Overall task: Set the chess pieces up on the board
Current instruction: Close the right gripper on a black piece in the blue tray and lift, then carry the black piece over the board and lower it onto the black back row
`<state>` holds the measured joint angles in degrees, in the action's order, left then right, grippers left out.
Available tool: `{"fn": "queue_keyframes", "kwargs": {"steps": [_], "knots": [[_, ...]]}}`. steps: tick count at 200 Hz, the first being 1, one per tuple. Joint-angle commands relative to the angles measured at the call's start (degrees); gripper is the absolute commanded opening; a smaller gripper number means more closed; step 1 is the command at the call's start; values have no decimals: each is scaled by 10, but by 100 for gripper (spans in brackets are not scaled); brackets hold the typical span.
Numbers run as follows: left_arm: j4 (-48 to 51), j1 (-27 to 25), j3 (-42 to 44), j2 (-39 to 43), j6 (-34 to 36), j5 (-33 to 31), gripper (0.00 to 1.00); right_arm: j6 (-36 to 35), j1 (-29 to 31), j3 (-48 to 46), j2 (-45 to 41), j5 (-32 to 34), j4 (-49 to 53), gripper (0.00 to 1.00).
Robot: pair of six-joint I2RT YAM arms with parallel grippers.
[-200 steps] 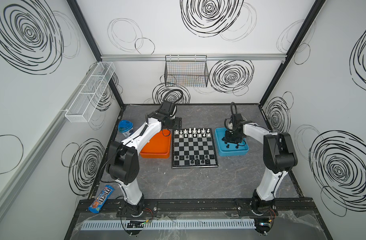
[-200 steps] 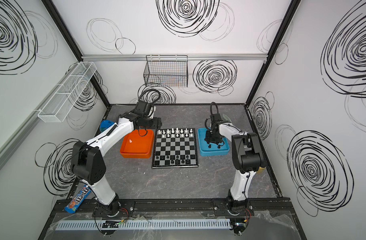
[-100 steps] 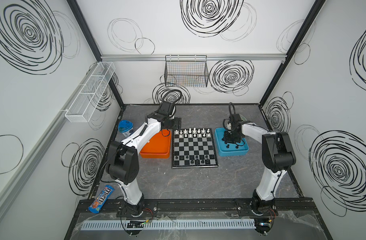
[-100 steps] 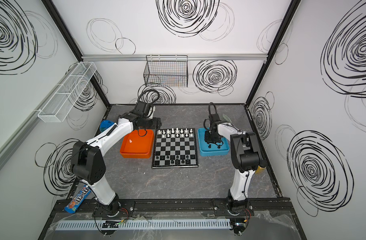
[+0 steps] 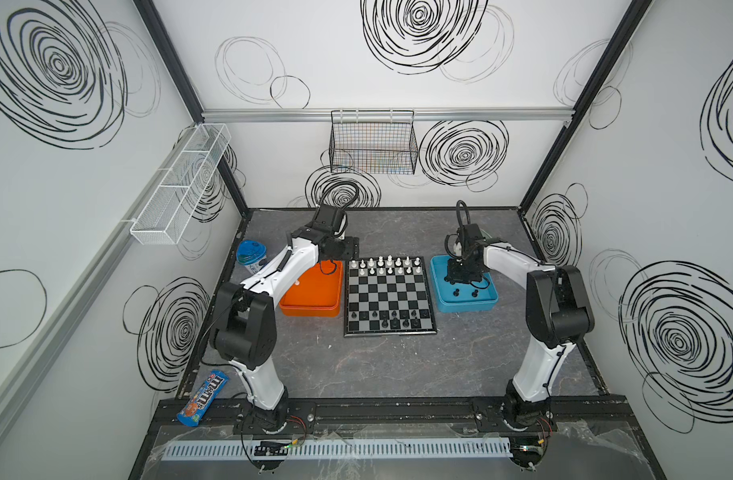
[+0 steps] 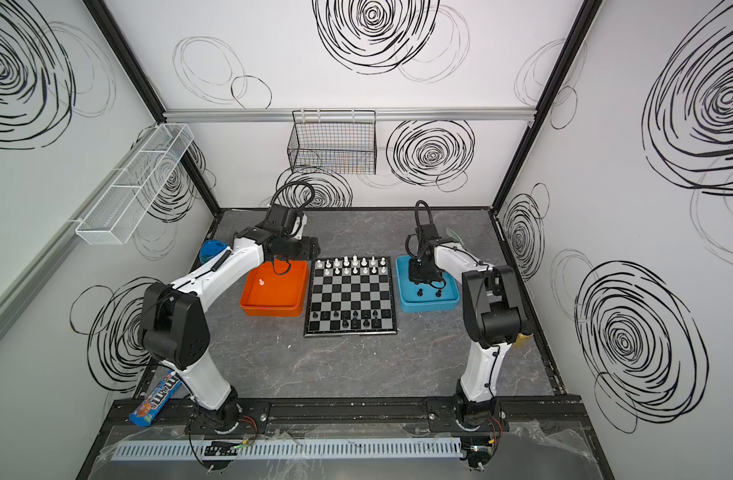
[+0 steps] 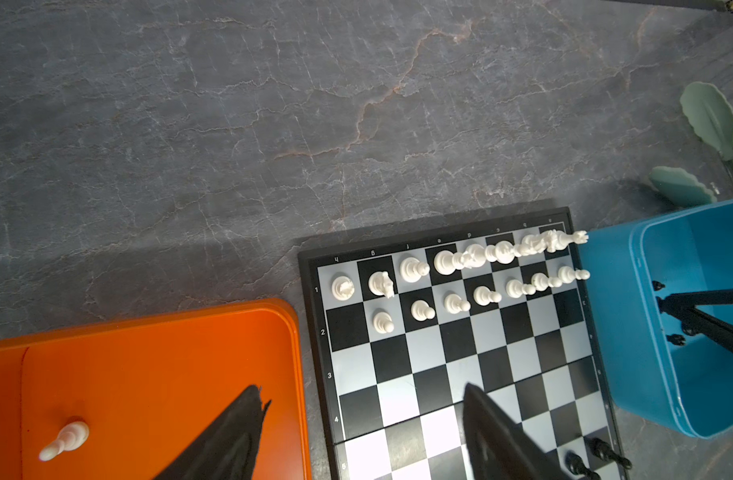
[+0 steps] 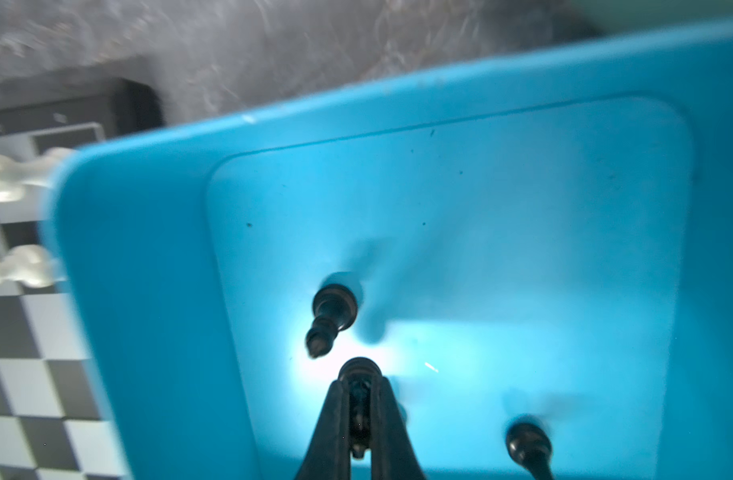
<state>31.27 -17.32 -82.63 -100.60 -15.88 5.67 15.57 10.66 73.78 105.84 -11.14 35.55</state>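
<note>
The board (image 5: 387, 297) lies mid-table between an orange tray (image 5: 315, 291) and a blue tray (image 5: 466, 309). White chess pieces (image 5: 383, 262) fill much of its two far rows, and several black ones (image 5: 394, 319) stand on the near rows. My right gripper (image 8: 360, 382) reaches down into the blue tray (image 8: 148, 249), shut on a black piece (image 8: 360, 368). Two more black pieces (image 8: 333, 309) (image 8: 527, 442) stand beside it. My left gripper (image 7: 362, 388) hangs open and empty over the orange tray's edge and the board (image 7: 460, 353). One white pawn (image 7: 65, 438) lies in the orange tray.
A blue-lidded cup (image 5: 251, 253) stands left of the orange tray. Green tongs (image 7: 710, 120) lie behind the blue tray. A candy bag (image 5: 205, 397) lies at the front left. A wire basket (image 5: 373, 145) and a white mesh shelf (image 5: 182, 183) hang on the walls.
My right gripper has closed on a black piece inside the blue tray. The left arm has moved slightly to the left with its jaws open.
</note>
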Motion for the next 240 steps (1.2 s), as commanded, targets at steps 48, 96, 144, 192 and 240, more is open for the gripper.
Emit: {"fn": "queue_keyframes", "kwargs": {"steps": [48,96,144,192,240], "knots": [[-27,40,15,28,-4,18,79,-18,26,52,-64,28,72,3],[-31,72,20,28,-6,20,79,-15,109,102,-77,36,115,3],[-38,100,26,27,-9,21,79,4,229,153,-64,35,124,4],[-42,126,30,24,-14,28,79,31,329,156,-46,16,90,4],[-45,153,34,26,-17,37,79,43,402,141,-22,10,54,4]]}}
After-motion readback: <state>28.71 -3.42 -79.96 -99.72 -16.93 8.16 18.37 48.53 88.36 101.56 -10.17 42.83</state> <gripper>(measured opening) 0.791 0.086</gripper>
